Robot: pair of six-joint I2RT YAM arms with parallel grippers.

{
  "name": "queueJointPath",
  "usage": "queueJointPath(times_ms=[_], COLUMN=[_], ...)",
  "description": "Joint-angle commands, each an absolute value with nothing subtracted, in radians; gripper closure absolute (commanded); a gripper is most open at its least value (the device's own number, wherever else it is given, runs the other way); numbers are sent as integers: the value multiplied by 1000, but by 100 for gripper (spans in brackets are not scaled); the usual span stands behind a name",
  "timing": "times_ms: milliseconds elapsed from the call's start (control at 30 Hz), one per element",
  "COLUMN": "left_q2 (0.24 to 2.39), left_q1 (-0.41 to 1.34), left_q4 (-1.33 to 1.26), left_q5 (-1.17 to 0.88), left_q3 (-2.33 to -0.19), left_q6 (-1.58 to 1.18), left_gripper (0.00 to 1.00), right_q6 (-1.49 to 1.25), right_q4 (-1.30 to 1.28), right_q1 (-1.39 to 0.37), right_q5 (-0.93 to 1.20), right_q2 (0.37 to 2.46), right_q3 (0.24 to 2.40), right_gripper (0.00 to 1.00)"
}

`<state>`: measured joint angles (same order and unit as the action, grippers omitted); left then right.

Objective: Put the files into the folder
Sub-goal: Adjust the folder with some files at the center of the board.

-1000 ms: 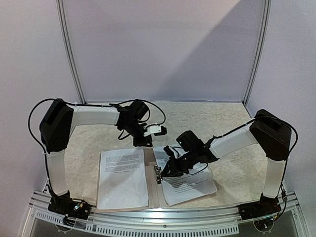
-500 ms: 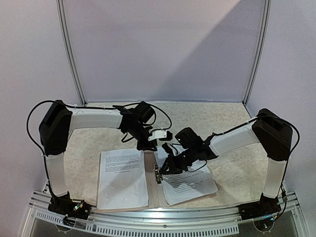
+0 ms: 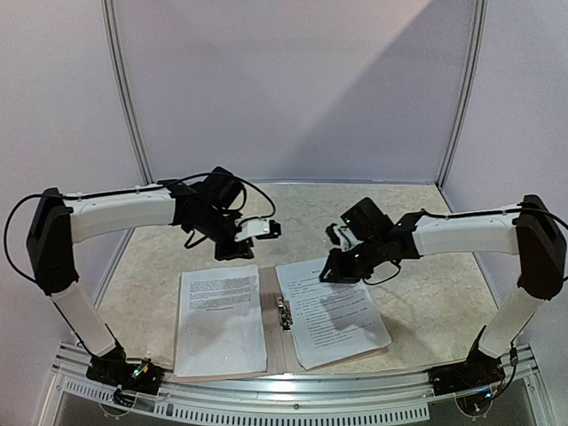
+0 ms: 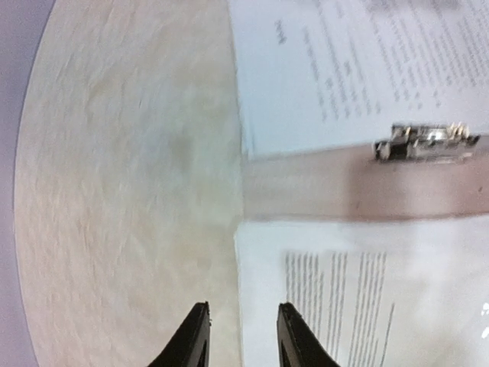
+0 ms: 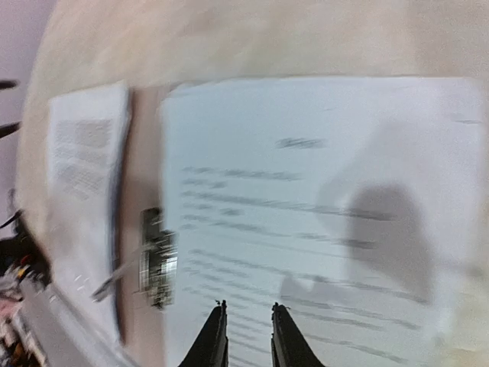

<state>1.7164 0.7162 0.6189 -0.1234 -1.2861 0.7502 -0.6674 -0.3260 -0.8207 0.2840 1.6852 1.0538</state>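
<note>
Folder point(image 3: 275, 353) lies open flat at near edge of table point(image 3: 435, 266), metal clip point(image 3: 284, 312) on its spine. Files: one sheet point(image 3: 222, 321) sits square on the left leaf. The other sheet point(image 3: 335, 311) is on the right leaf, skewed, w/ its near-right corner past the leaf edge. L gripper point(image 3: 233, 252) hovers just beyond the left sheet, fingers part open, empty. R gripper point(image 3: 334, 271) hangs over the right sheet's far edge, also part open, holding nothing.
</note>
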Motion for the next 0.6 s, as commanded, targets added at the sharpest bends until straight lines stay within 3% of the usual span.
queueJointPath(times_ms=[0,100,233,567], left_q2=[1566,1463,1351,1342], left_q1=[576,484,447,459], left_q4=[695,713,706,656], left_q5=[25,135,249,99], left_q3=[-1159,-1028,-819,-609], left_q6=[730,731,733,719], left_gripper=[66,65,64,63], right_q6=[-515,-460,-459,-483], right_q4=[-696,-835,-883,-878], right_q1=[-757,-754,-761,-885], right_q5=[-275,-423,-429,-335], right_q2=[1597,1623,1704,1850], right_q3=[1061,1071,1053,1123], right_gripper=[80,80,80,81])
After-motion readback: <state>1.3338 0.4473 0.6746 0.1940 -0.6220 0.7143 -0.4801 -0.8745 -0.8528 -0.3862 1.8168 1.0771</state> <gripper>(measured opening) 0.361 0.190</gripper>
